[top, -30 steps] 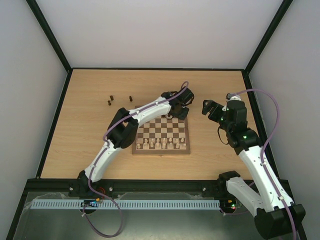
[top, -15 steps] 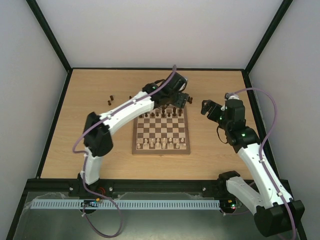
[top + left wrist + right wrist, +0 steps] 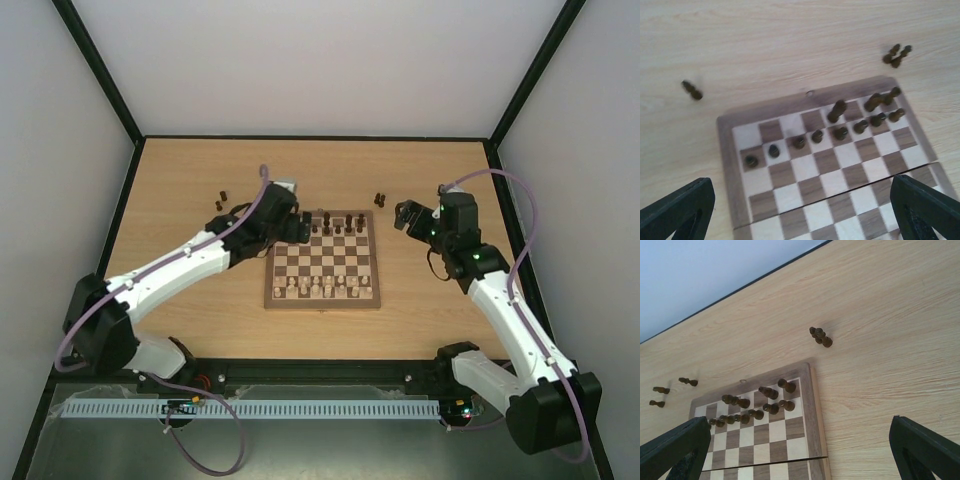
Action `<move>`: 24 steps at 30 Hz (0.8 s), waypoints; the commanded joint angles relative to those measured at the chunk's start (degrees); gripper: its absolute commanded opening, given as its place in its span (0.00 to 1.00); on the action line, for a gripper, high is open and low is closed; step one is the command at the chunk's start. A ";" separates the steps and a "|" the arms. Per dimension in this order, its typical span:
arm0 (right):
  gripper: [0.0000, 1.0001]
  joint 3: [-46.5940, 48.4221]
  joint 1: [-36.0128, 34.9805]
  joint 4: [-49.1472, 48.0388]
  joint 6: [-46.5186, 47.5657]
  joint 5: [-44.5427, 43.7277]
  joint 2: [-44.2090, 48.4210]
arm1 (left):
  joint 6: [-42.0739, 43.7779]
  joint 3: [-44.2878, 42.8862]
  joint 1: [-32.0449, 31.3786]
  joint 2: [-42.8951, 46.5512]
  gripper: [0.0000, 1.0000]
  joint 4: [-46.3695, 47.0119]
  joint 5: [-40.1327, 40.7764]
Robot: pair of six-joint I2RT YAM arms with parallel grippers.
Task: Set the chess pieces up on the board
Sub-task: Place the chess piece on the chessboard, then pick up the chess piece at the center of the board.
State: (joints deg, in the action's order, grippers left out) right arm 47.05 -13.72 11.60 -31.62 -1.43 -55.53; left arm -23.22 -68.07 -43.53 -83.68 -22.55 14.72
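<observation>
At the middle of the surface (image 3: pixel 410 310), the board (image 3: pixel 322 304) carried dark pieces (image 3: pixel 335 226) on its far rows; strays (image 3: pixel 380 199) lay near the far edge. The left end effector (image 3: pixel 298 231) and right end effector (image 3: pixel 407 216) hung wide open and empty, likely to fetch them.

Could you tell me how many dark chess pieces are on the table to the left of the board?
3. Two chess pieces sit close together far left; a third sits nearer the board. The left arm may hide others.
</observation>
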 commanded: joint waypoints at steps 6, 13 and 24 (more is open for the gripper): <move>0.99 1.20 0.15 2.66 1.04 0.60 -3.79 | -8.37 17.14 0.56 17.92 0.99 6.43 3.23; 0.99 1.53 0.13 5.97 1.13 1.43 -3.80 | -9.87 21.81 0.55 28.40 0.99 5.40 3.34; 0.98 6.48 0.15 8.18 2.65 0.59 -8.06 | -10.50 23.60 0.55 29.94 0.99 7.06 3.87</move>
State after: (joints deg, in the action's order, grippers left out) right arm 49.95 -13.72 17.23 -30.57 -0.43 -60.75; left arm -33.01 -45.45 -42.96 -54.11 -17.45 17.04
